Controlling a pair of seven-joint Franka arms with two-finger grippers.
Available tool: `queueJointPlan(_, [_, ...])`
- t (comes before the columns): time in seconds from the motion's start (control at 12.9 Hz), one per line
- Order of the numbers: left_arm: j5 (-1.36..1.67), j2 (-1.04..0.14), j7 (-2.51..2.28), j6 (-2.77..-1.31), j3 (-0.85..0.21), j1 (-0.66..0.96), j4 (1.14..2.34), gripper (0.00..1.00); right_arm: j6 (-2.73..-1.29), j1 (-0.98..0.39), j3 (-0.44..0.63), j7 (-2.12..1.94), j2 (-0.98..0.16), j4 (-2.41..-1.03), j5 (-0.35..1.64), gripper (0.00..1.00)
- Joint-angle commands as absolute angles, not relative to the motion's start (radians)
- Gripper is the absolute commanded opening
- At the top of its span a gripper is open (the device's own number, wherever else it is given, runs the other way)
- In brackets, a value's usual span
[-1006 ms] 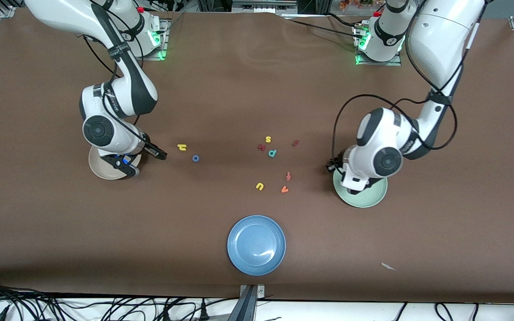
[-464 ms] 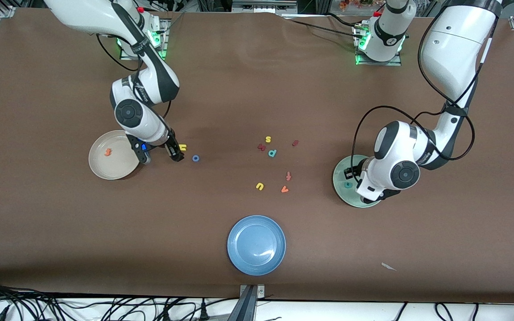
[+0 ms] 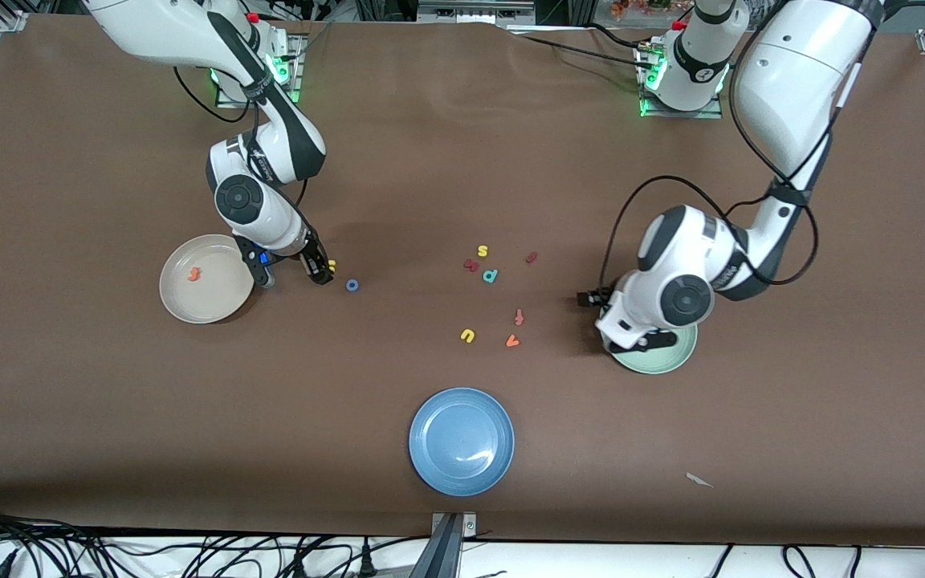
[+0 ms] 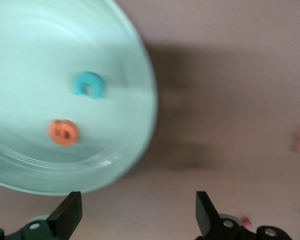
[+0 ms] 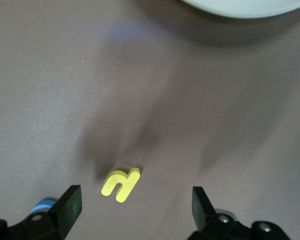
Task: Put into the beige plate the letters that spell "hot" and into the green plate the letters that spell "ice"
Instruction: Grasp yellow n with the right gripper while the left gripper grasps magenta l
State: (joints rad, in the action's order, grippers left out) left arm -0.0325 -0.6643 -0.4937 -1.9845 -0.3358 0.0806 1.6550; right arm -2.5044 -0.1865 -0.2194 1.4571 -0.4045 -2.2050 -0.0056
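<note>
The step in hand is judged to be the pickup of the yellow "h" for the beige plate. The right gripper is held low over the desk just beside that plate, toward the desk's middle, with its jaws spread wide and nothing between them; in the right wrist view the "h" is seen lying flat on the desk under the open jaws, closer to one finger than the other. The blue "o" lies just beside it, farther toward the middle. The orange "t" is already in the beige plate.

The left gripper is held over the rim of the green plate, wide open and empty. In the left wrist view the teal "c" and the orange "e" are seen inside that plate. The dark maroon "i" is still on the desk, near the centre cluster of letters.

For the next move, the "h" probably has to be centred between the right fingers before they are lowered and closed, and a thin flat letter calls for a low reach.

Compared with a second ago, the right gripper has been moved off the beige plate to the "h", and the left jaws have been opened from nearly shut.
</note>
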Motion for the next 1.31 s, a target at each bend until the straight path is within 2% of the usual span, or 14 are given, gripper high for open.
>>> queueJointPlan(0.0, [-0.063, -0.650, -0.405, -1.967, -0.389, 0.089, 1.658, 0.99, -2.558, -0.186, -0.227, 1.471, -0.417, -2.218, 0.008, 0.96])
queueJointPlan(0.46, [-0.179, -0.664, -0.393, -1.985, -0.399, 0.262, 1.677, 0.96, -2.611, -0.187, -0.227, 1.476, -0.451, -2.223, 0.008, 0.95])
queueJointPlan(0.54, [-0.184, -0.669, -0.393, -1.994, -0.399, 0.270, 1.687, 0.94, -2.611, -0.187, -0.227, 1.476, -0.453, -2.223, 0.008, 0.88])
queueJointPlan(0.62, [-0.184, -0.669, -0.393, -2.017, -0.399, 0.284, 1.703, 0.90, -2.611, -0.187, -0.227, 1.474, -0.451, -2.223, 0.005, 0.75])
queueJointPlan(0.7, [-0.184, -0.670, -0.393, -2.043, -0.399, 0.307, 1.721, 0.78, -2.609, -0.187, -0.227, 1.471, -0.453, -2.223, 0.003, 0.60])
queueJointPlan(0.85, [-0.184, -0.672, -0.352, -2.124, -0.399, 0.322, 1.764, 0.66, -2.609, -0.187, -0.227, 1.471, -0.454, -2.221, 0.003, 0.48])
queueJointPlan(1.24, [-0.278, -0.687, -0.331, -2.168, -0.399, 0.324, 1.787, 0.58, -2.605, -0.195, -0.227, 1.462, -0.459, -2.221, -0.002, 0.20])
